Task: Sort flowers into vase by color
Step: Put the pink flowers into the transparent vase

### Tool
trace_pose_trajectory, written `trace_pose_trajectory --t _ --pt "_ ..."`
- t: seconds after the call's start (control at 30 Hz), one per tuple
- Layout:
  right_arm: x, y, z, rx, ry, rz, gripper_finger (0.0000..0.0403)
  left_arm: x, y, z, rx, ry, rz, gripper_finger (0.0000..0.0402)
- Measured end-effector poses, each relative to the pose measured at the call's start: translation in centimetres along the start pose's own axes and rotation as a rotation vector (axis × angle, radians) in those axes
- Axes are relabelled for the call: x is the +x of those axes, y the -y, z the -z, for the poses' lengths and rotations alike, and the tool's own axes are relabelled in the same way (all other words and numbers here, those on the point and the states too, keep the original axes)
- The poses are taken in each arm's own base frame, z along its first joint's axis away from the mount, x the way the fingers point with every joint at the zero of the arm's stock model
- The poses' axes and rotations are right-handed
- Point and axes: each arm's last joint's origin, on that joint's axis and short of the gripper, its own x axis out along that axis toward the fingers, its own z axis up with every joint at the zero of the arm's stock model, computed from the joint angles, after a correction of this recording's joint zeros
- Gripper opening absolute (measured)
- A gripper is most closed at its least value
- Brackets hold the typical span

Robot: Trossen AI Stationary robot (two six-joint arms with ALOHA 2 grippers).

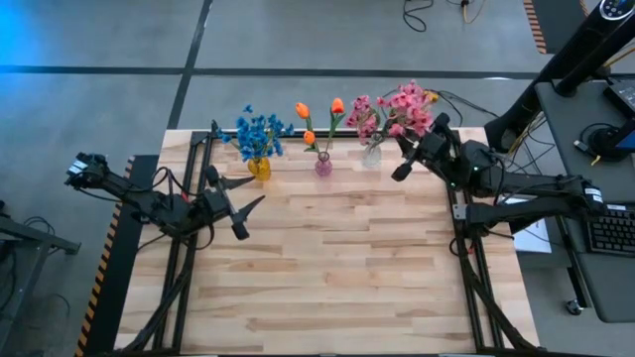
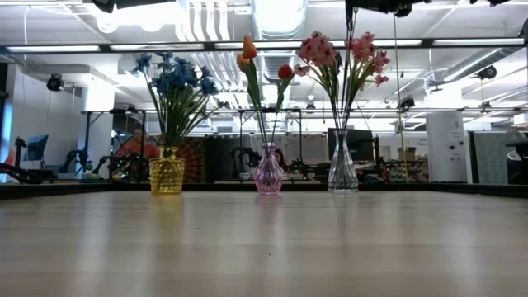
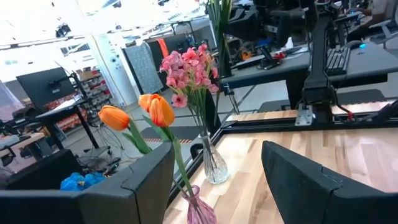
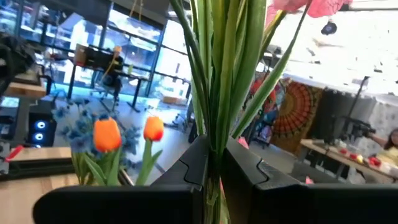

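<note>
High view: three vases (image 1: 323, 165) (three orange buds (image 1: 336, 105)); right gripper (image 1: 400, 159) clamps pink stems (image 4: 227, 74), left gripper (image 1: 250, 216) agape, empty.

A: How many vases stand on the table?
B: Three, in one row along the far edge: one yellow vase (image 2: 167, 176) at the left, one pink vase (image 2: 268, 173) in the middle, one clear vase (image 2: 342, 169) at the right.

A: How many kinds of flowers?
B: Three, one kind per vase: one bunch of blue flowers (image 2: 175, 81), three orange tulip buds (image 1: 303, 110), one bunch of pink sprays (image 2: 340, 51). Individual blue and pink stems cannot be counted.

A: How many arms?
B: Two, each with one gripper: one left gripper (image 1: 241, 215), one right gripper (image 1: 400, 171).
</note>
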Motion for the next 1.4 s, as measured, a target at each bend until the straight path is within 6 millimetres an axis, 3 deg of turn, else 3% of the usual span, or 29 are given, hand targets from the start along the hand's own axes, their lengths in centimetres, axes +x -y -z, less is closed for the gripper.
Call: trace_pose_trajectory --t 0.77,1.4 --pt "0.9 1.2 2.1 0.001 -0.01 0.091 0.0026 0.2 -0.2 0.1 0.005 -0.006 -0.019 0.0224" --pt "2.3 1.0 3.2 -0.031 -0.032 0.115 0.0026 0.4 -0.3 0.1 0.005 -0.009 -0.03 0.0224"
